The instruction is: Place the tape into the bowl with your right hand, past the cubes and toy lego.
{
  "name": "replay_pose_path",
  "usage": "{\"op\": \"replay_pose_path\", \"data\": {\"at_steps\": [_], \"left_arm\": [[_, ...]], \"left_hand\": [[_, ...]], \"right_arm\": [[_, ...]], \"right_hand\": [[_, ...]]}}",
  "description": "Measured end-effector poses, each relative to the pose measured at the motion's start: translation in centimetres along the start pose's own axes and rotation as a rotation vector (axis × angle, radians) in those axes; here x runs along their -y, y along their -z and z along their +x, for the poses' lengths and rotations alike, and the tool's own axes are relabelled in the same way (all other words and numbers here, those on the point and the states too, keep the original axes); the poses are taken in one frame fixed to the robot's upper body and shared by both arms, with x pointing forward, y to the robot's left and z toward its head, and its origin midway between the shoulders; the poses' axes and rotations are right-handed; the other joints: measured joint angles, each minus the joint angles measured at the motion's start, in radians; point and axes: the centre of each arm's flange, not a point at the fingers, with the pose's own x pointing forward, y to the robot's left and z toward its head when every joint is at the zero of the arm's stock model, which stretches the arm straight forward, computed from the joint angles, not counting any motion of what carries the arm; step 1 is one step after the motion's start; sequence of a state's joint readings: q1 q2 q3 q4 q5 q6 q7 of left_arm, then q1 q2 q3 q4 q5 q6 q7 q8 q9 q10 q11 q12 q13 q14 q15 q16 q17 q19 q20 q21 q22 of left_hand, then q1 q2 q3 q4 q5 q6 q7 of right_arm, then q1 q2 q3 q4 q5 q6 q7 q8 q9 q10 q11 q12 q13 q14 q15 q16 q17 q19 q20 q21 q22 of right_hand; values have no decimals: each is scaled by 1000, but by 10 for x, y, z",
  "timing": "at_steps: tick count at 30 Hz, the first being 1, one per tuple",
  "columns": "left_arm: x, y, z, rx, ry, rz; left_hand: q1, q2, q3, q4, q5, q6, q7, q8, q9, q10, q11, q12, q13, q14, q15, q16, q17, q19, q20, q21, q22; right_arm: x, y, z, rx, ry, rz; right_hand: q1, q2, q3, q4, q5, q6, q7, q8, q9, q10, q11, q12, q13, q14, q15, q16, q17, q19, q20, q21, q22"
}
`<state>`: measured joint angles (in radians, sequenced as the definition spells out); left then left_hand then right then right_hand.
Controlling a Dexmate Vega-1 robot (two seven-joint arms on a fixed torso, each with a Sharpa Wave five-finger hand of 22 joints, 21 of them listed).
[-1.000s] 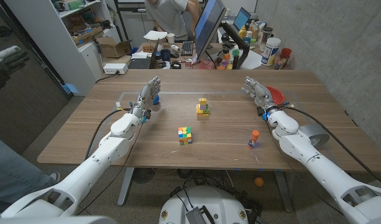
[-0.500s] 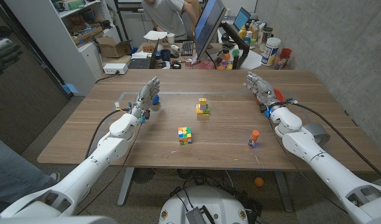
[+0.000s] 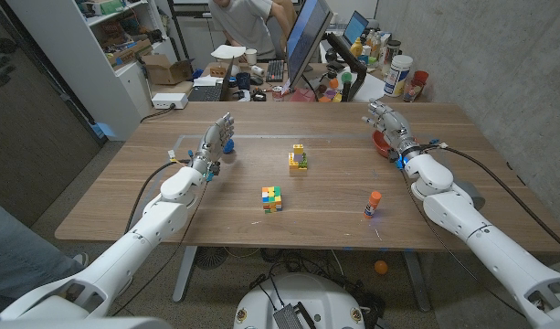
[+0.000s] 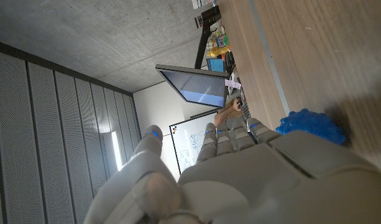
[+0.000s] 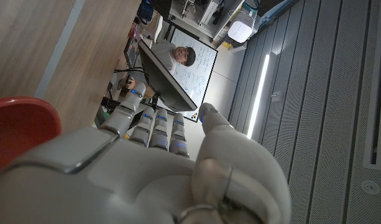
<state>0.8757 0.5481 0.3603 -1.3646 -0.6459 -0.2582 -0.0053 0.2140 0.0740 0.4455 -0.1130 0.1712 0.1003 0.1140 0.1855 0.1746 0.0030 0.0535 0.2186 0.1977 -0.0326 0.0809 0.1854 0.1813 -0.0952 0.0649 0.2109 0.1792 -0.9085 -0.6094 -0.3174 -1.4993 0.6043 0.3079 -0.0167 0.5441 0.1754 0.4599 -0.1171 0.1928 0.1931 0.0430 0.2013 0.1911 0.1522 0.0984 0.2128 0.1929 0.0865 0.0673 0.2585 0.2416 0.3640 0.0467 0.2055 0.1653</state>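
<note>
Nearest the robot, in the lower middle of the head view, a colour cube (image 3: 272, 198) sits on the wooden tabletop (image 3: 334, 187). To its right stands a small stick with an orange cap and a blue base (image 3: 373, 205).

Further right, at the tabletop's right edge, a grey rounded shape (image 3: 475, 195) peeks out from behind the right forearm. I take it for the tape, though most of it is hidden and I cannot make out how it lies.

Beyond the cube, near the frame's centre, is the toy lego (image 3: 299, 158), a small yellow and green stack.

The left hand (image 3: 219, 139) stands on its edge at centre left, fingers pointing forward and holding nothing. A blue lumpy thing (image 3: 229, 143) lies just beside it.

The right hand (image 3: 387, 126) is at the upper right, fingers stretched out and close together, with nothing in them. It is at the red bowl (image 3: 380, 141), whose rim shows at the hand's edge and again in the right wrist view (image 5: 19, 130).

What matters for the pick is that the grey shape lies toward the lower right of the frame from the right hand, back along that arm's own forearm. The right hand is far nearer to it than the left, but it would have to draw back toward the robot to reach it.

Behind the tabletop, a person (image 3: 252, 23) leans over a cluttered desk.
</note>
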Motion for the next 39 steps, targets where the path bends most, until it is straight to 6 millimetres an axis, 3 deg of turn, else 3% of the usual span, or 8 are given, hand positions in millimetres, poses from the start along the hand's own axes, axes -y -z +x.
{"op": "replay_pose_path", "data": {"at_steps": [26,32,39], "left_arm": [[-3,-17,11,16,18,19],[-4,-16,13,9,25,14],[-4,-14,17,6,33,2]], "left_hand": [[5,5,-1,-7,0,4,4,0,0,3,-1,0,0,1,1,0,0,5,5,-4,0],[5,5,3,-11,0,9,-2,0,0,11,0,0,0,7,7,0,0,0,10,-4,0],[9,1,3,-11,0,9,-2,0,5,11,0,0,0,7,7,4,0,0,10,-4,0]], "right_arm": [[-13,-40,-29,90,-25,-118],[-16,-50,-37,105,-36,-149],[-15,-57,-50,113,-31,-190]], "right_hand": [[0,-8,-4,-4,0,0,0,0,2,20,12,0,5,18,15,1,-5,19,20,5,0],[0,-8,-4,-4,0,11,0,0,2,27,9,0,5,25,8,1,-5,23,23,5,0],[4,-12,-9,-9,0,28,-25,0,2,52,-12,8,5,43,-10,5,-9,46,21,5,0]]}}
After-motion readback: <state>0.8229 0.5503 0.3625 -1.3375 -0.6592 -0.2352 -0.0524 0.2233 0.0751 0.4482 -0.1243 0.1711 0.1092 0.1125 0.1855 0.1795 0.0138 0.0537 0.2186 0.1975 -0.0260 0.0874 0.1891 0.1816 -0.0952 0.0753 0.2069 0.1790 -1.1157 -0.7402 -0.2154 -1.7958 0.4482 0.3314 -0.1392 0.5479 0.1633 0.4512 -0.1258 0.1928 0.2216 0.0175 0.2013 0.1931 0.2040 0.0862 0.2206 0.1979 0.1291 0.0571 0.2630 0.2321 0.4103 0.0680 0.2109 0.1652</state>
